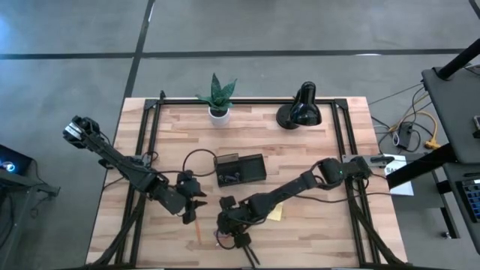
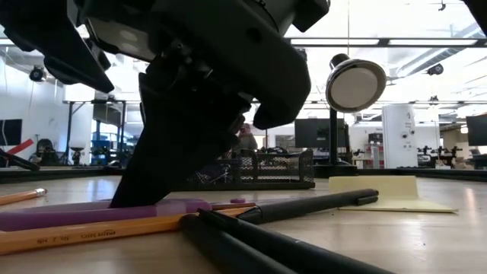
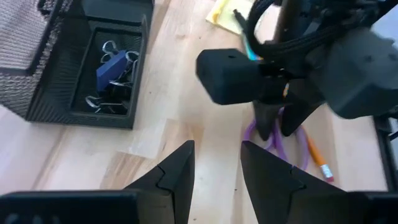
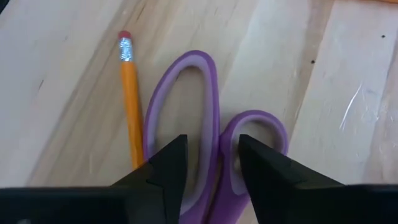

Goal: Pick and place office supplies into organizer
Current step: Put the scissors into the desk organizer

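The purple-handled scissors (image 4: 211, 130) lie flat on the light wooden table (image 1: 315, 225), nearer the table's front edge than the black mesh organizer tray (image 1: 241, 169). The right gripper (image 4: 211, 163) is down over them. Its two dark fingers stand a little apart, one on each side of the strip where the two purple loops meet. I cannot tell if they press on it. The blades are hidden under the gripper.

An orange pencil (image 4: 130, 99) with a pink rubber end lies just beside the scissors. In the low view a pencil (image 2: 99, 232) has small dark writing on its side, too small to read.

Long black pens (image 2: 304, 205) lie at the front of the table, past the scissors from the tray, cut off at the picture's edge. A yellow sticky-note pad (image 1: 276, 213) lies near the scissors, partly under the right arm.

The left gripper (image 3: 214, 177) hangs over bare wood, close beside the tray, with its fingers open and nothing between them. Inside the tray's low part sit a blue clip (image 3: 112, 65) and some wire clips, hard to make out.

Behind the tray stand a small green plant in a white pot (image 1: 217, 99) and a black desk lamp (image 1: 300, 109).
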Controlling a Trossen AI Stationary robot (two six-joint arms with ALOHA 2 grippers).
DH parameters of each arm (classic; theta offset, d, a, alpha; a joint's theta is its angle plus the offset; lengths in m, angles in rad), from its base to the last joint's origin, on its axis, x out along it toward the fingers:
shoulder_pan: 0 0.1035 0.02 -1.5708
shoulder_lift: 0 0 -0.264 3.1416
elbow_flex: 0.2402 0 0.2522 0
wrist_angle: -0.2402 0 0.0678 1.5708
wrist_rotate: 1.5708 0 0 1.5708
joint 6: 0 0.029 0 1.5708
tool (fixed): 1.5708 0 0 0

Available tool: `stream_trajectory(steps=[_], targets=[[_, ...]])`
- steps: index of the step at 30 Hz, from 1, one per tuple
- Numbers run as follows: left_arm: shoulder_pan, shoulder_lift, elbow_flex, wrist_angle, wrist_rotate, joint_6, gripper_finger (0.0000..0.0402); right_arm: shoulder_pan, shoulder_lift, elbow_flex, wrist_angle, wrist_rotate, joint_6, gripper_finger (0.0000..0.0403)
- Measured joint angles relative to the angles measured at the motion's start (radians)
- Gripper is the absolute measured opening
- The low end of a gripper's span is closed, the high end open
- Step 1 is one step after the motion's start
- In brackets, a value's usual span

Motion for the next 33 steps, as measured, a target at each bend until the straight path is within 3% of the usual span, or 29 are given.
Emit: stream_trajectory(steps=[8,17,25,33], targets=[[0.002,-0.001,0.000,-0.100,-0.005,-0.001,0.0116,-0.020,0.000,-0.002,-0.011,-0.004,0.082,0.0065],[0.002,-0.059,0.000,-0.181,-0.024,-0.007,0.0116,-0.037,0.000,0.001,-0.016,0.013,0.178,0.0068],[0.002,-0.205,0.000,-0.242,-0.118,-0.008,0.0116,-0.049,0.006,0.095,-0.060,0.177,0.220,0.0061],[0.002,-0.387,0.000,-0.285,-0.209,-0.002,0.0116,-0.082,-0.006,0.280,-0.042,0.347,0.233,0.0060]])
